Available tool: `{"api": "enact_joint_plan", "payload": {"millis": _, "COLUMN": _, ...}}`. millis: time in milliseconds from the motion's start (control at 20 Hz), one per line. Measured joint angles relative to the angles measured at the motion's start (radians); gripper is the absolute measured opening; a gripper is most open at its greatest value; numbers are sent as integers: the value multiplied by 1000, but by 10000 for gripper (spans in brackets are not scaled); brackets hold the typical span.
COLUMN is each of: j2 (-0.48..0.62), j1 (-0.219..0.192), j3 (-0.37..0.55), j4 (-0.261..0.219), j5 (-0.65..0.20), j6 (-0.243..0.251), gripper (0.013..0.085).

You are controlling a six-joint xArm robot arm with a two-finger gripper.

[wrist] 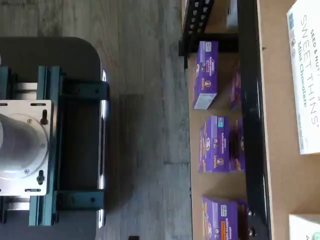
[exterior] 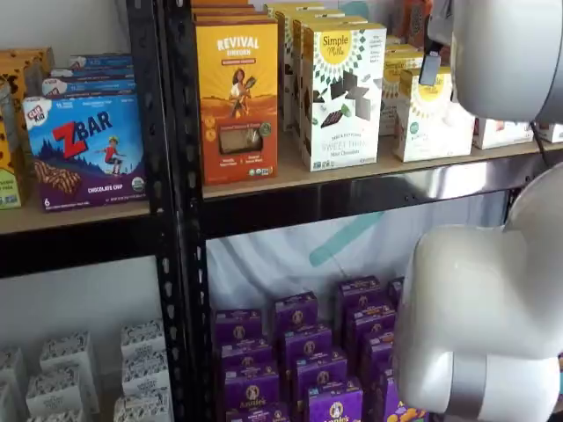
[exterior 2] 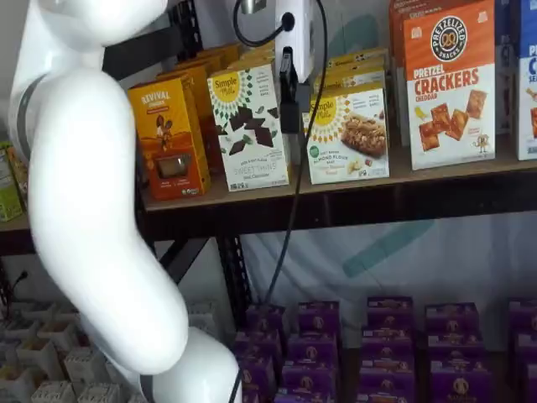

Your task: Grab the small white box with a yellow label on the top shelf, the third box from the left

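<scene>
The small white box [exterior 2: 348, 134], with a yellow sunburst logo and a teal dot, stands on the top shelf [exterior 2: 419, 178] between a taller white chocolate box [exterior 2: 249, 126] and a pretzel cracker box [exterior 2: 449, 84]. It shows in both shelf views [exterior: 431, 119]. My gripper [exterior 2: 288, 96] hangs from the view's top edge with a cable beside it, in front of the gap just left of the small white box. Its black fingers show side-on, with no gap to read. In the wrist view a white corner [wrist: 305, 227] lies on the tan board [wrist: 282, 165]; I cannot tell which box it is.
An orange box [exterior: 237, 101] stands at the left of the top shelf [exterior: 290, 180]. Purple boxes [exterior 2: 386, 344] fill the lower level and show in the wrist view [wrist: 215, 145]. The white arm [exterior 2: 92, 210] fills the left foreground. A black front rail [wrist: 252, 125] edges the shelf.
</scene>
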Motion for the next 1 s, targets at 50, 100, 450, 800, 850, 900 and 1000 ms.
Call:
{"api": "enact_joint_plan", "payload": {"millis": 50, "j2": 6, "j1": 3, "j3": -9, "j4": -6, "j5": 15, "j6": 2, "gripper": 850}}
{"api": "enact_joint_plan", "payload": {"millis": 100, "j2": 12, "j1": 7, "j3": -22, "j4": -12, "j5": 36, "j6": 4, "gripper": 850}}
{"api": "enact_joint_plan", "payload": {"millis": 450, "j2": 2, "j1": -42, "j3": -38, "j4": 83, "j5": 34, "j6": -5, "gripper": 850}}
{"api": "enact_joint_plan", "payload": {"millis": 800, "j2": -100, "j1": -105, "j3": 125, "j4": 262, "j5": -280, "j6": -49, "gripper": 850}}
{"api": "enact_joint_plan", "payload": {"millis": 850, "j2": -104, "j1": -96, "j3": 137, "j4": 249, "j5": -314, "j6": -54, "gripper": 850}}
{"api": "enact_joint_plan", "payload": {"millis": 900, "j2": -103, "j1": -87, "j3": 142, "j4": 232, "j5": -338, "j6": -57, "gripper": 850}}
{"api": "enact_joint_plan", "payload": {"millis": 1000, "j2": -94, "j1": -68, "j3": 148, "j4": 192, "j5": -380, "j6": -60, "gripper": 850}}
